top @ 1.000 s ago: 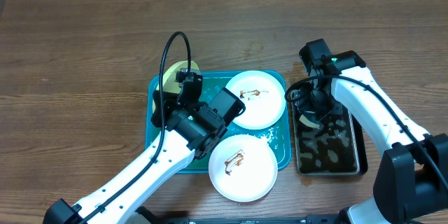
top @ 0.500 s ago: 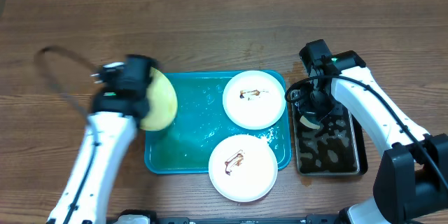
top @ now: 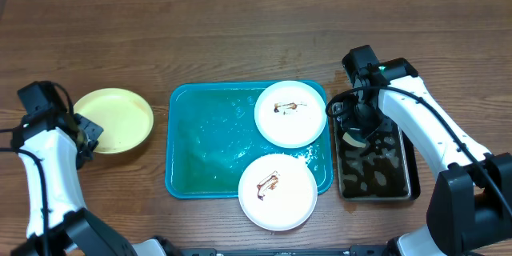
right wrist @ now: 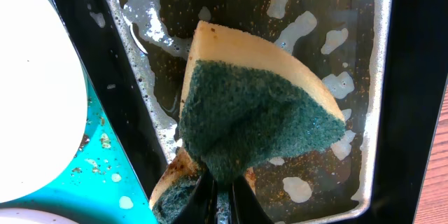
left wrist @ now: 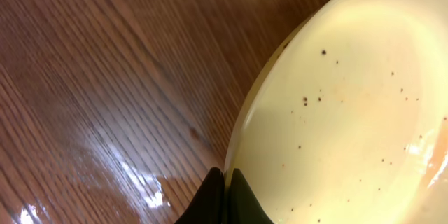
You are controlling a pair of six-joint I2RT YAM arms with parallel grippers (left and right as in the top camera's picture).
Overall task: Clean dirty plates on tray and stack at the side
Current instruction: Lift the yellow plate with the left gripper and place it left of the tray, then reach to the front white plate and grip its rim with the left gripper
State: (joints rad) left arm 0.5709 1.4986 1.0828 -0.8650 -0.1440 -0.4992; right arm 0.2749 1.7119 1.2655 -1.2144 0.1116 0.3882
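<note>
From up here the wood counter (top: 240, 40) fills the view, with the teal tray (top: 208, 152) at its middle, its left half bare and wet. The left arm (top: 44, 176) rises along the left edge and bends at the wrist, turning its tool (top: 84, 136) rightward. The right arm (top: 432, 140) comes in from the lower right, folds at the elbow near the far side and drops its tool (top: 352, 126) over the far end of the black tray (top: 400, 184) – that one sits just right of the teal one and holds soapy, speckled water.

The far white plate (top: 290, 114) lies in the tray's far right corner. The near white plate (top: 278, 192) overhangs the tray's near rim. Each has a brown smear at centre. The yellow plate (top: 112, 120) is off the tray, over the counter to its left and apart from it.

On my left wrist view the tool is pinched on that plate's rim – the plate isn't resting fully on the wood. On the right wrist view the tool is clamped on a folded sponge (right wrist: 259, 119), green scouring side showing.
</note>
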